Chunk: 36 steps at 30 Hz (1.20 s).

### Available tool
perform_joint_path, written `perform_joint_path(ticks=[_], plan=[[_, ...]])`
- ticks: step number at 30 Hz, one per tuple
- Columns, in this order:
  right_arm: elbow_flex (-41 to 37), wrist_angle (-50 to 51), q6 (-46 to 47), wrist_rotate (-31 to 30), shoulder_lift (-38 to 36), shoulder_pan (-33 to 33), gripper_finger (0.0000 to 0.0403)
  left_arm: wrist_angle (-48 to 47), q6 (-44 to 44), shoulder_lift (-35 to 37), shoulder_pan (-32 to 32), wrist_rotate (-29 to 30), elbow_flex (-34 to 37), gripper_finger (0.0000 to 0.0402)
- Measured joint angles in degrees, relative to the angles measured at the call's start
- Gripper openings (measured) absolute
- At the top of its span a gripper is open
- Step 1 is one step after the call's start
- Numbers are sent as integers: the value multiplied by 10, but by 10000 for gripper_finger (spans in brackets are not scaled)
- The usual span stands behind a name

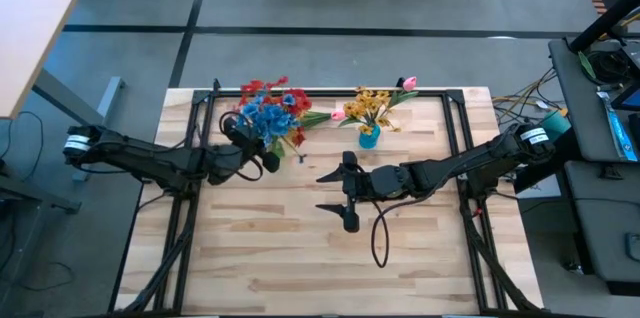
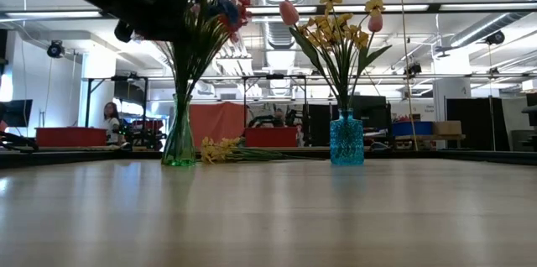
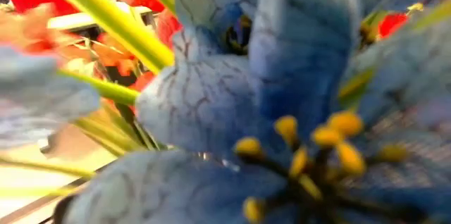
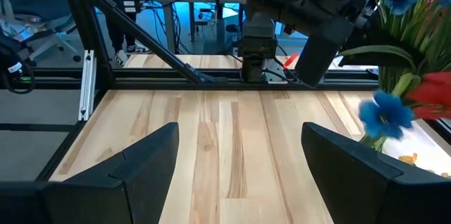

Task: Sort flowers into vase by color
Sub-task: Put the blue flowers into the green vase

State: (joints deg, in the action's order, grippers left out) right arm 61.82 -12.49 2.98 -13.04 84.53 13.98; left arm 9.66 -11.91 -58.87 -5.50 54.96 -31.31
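At the table's far edge, high view: 2 bunches. Red + blue flowers [image 1: 270,113] stand together on the left; yellow flowers [image 1: 368,108] w/ pink buds [image 1: 408,83] sit in the blue vase [image 1: 368,138] to their right. Left gripper [image 1: 266,155] is tucked right against the red/blue bunch, fingers pressed together; can't tell if a stem is pinched. Right gripper [image 1: 340,193] hovers mid-table, fingers spread, holding nothing.

Low view: clear green vase [image 2: 179,141] carries red/blue, blue vase carries yellow + 2 pink buds. A few loose yellow stems [image 2: 231,149] lie flat on the table betw. the vases.

Left wrist view: blue petals and green stems, v. close, red flowers behind.

Right wrist view: bare wood betw. the spread fingers [image 4: 130,164].

Judgement: mostly done. Left to do: the loose yellow stems; poss. splitting mixed colours.
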Motion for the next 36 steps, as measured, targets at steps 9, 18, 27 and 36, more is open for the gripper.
perform_joint_path(ticks=[9, 18, 27, 36], plan=[[0, 2, 0, 0, 0, 0, 292, -2, -7, -11, 0, 14, 0, 0], [0, 2, 0, 0, 0, 0, 292, -5, -12, -11, 0, 15, 1, 12], [0, 2, 2, 0, 0, 0, 292, -6, -8, -10, -1, -3, 1, 108], [3, 14, 48, -8, 0, 0, 292, -13, -8, 10, -18, -5, 1, 187]])
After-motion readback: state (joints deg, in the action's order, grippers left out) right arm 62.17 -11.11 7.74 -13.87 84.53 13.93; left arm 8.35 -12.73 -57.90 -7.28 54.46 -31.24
